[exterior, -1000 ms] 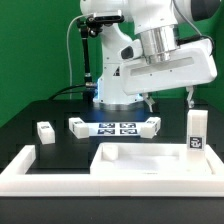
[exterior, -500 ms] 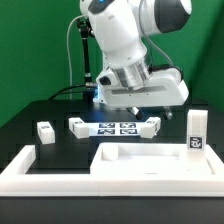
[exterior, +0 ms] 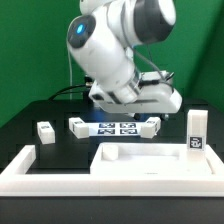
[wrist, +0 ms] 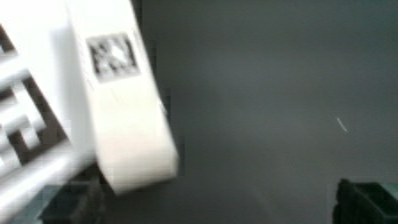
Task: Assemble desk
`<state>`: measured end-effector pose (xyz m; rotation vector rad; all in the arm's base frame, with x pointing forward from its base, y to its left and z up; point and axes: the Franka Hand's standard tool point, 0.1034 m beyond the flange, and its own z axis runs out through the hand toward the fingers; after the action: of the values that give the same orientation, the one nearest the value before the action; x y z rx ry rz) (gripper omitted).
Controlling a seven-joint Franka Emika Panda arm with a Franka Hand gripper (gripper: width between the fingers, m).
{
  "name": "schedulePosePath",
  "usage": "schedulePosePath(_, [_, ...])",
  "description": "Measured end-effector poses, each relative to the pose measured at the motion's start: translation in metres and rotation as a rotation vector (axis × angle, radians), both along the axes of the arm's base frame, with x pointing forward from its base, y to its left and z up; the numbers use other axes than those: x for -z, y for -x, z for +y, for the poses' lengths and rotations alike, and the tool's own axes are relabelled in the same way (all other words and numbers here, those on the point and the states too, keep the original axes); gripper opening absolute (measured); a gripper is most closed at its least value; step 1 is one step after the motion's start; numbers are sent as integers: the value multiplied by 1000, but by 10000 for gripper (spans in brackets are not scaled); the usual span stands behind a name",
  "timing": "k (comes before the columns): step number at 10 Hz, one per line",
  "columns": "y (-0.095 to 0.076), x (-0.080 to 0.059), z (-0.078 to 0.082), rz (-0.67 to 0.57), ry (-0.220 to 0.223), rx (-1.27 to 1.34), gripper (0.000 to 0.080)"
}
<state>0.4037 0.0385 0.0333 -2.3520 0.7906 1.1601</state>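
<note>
White plastic desk top (exterior: 140,163) lies flat, rim up, at the front of the black bench (exterior: 62,148), upright leg already fitted in its back right corner. Three loose legs sit behind it: single leg (exterior: 44,132) off at the exterior view's left and two lying at the ends of the marker board (exterior: 113,128), covered leg (exterior: 150,125) and other lying leg (exterior: 78,126). Arm is tilted over the covered leg. Tool (wrist: 217,200) spread wide, nothing between the fingertips. Wrist view is blurred and shows a tagged leg just beside the board, off to one side of the tool's gap, likely the covered leg.

Risks:
- Coming down this off-centre, one fingertip lands on the leg or board instead of straddling, and shoves or jams it
- Leg sits tight to the board, so little finger room on that side
- A skewed pinch lets it twist
- A wide swing could knock the upright leg
</note>
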Motion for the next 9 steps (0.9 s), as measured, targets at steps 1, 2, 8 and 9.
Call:
schedulePosePath(1, [-1,12,-5,14,6,-2,649])
schedulePosePath(2, [-2,9,-4,7,5,-3,649])
schedulePosePath(8, [23,28,7,24,26,23,649])
schedulePosePath(9, [27,29,9,35,30,24,649])
